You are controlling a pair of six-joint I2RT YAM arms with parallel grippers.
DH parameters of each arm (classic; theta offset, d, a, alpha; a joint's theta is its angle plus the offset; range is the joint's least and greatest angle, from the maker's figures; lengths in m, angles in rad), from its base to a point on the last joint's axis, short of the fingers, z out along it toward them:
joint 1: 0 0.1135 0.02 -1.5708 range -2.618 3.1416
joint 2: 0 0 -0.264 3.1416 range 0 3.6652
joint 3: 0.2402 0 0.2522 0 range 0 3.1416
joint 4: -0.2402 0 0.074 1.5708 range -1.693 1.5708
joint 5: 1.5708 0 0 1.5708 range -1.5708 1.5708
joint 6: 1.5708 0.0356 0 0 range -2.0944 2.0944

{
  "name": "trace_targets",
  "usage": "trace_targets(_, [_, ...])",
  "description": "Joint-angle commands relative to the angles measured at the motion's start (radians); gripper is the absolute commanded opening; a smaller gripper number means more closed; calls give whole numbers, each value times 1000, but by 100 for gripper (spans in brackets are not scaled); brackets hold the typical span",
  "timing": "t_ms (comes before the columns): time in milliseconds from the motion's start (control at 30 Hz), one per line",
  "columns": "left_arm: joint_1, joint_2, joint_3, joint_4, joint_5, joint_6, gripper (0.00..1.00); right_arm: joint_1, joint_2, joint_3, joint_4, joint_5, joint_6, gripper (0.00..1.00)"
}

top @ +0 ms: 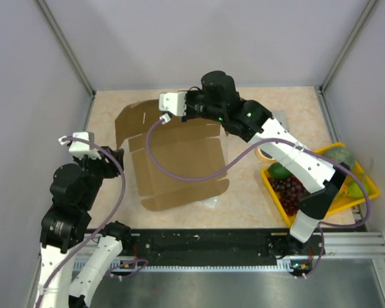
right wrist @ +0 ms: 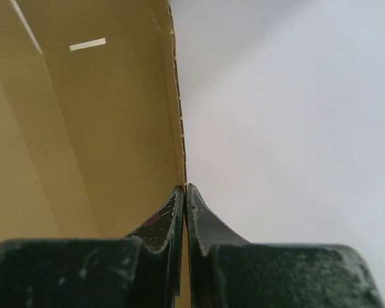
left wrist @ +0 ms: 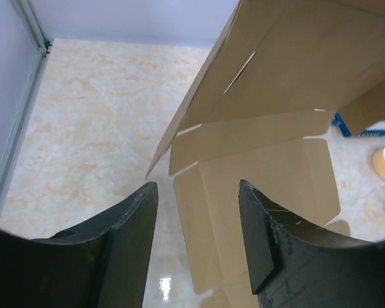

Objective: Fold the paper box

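The paper box is a large brown cardboard sheet lying mid-table, its back and left flaps raised. My right gripper reaches over the far side and is shut on the sheet's upper back edge. In the right wrist view the two fingers pinch the thin cardboard edge between them. My left gripper sits just off the sheet's left side. Its jaws stand open with nothing between them. They face the raised left flap and do not touch it.
A yellow tray holding grapes and green fruit stands at the right. A tape roll lies between it and the box. A blue-and-white package lies to the right of the sheet. Grey walls close in the left, back and right.
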Motion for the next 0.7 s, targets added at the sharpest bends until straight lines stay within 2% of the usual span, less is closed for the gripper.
trace_targets(0, [-1, -57, -33, 65, -61, -88, 58, 1, -57, 120, 45, 268, 65, 0])
trace_targets(200, [-1, -62, -47, 29, 11, -184, 58, 2, -115, 167, 47, 352, 126, 0])
trace_targets(333, [-1, -51, -53, -85, -63, -366, 54, 1, -115, 176, 118, 434, 137, 0])
trace_targets(433, [-1, -86, -145, -109, -28, -485, 47, -13, -97, 203, 194, 480, 162, 0])
trace_targets(600, [-1, -71, -388, -24, 197, -589, 37, -79, -57, 282, 208, 418, 273, 0])
trace_targets(633, [-3, -59, -422, 52, 335, -595, 36, -87, -53, 286, 209, 405, 295, 0])
trace_targets(667, [-4, -42, -492, 94, 386, -609, 35, -97, -45, 295, 211, 393, 333, 0])
